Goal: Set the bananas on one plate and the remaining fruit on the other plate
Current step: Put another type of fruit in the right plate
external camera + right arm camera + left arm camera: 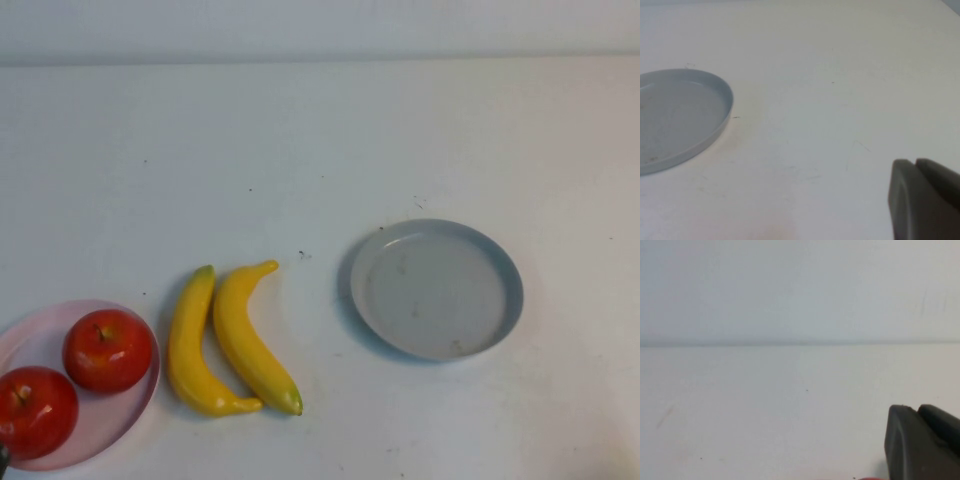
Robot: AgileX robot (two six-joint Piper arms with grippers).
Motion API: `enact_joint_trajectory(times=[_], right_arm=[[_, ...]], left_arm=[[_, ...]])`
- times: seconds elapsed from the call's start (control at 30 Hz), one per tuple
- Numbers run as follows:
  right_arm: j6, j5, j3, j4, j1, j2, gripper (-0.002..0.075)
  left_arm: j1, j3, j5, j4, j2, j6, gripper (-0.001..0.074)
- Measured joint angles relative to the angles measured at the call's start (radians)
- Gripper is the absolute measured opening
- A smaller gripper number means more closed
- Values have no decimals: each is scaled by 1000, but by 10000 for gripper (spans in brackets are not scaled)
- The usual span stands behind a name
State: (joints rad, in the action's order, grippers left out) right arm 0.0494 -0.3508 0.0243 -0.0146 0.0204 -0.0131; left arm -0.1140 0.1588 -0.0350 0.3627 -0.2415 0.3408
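On the white table, which runs back to a pale wall along a straight far edge, the items lie in a row near the robot's side. The pink plate sits at the left edge of the high view and carries both red apples, side by side and touching. Just right of it, on bare table, lie the two bananas, lengthwise beside each other and meeting at their near ends. The grey-blue plate stands further right, apart from the bananas and holding nothing. The left gripper hovers over bare table, jaws pressed together, gripping nothing. The right gripper is beside the grey-blue plate, jaws likewise closed and holding nothing.
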Motion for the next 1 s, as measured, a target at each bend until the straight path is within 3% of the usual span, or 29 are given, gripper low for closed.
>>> enact_joint_trajectory(times=[0.27,0.53,1.0], right_arm=[[0,0,0,0,0,0,-17],[0,0,0,0,0,0,-17],[0,0,0,0,0,0,-17]], left_arm=[[-2,-140,51,-136,161,-101,4],[-2,-183,-72,-250,252,-225,4],[-2,-184,-340,-332,253,-238,4]])
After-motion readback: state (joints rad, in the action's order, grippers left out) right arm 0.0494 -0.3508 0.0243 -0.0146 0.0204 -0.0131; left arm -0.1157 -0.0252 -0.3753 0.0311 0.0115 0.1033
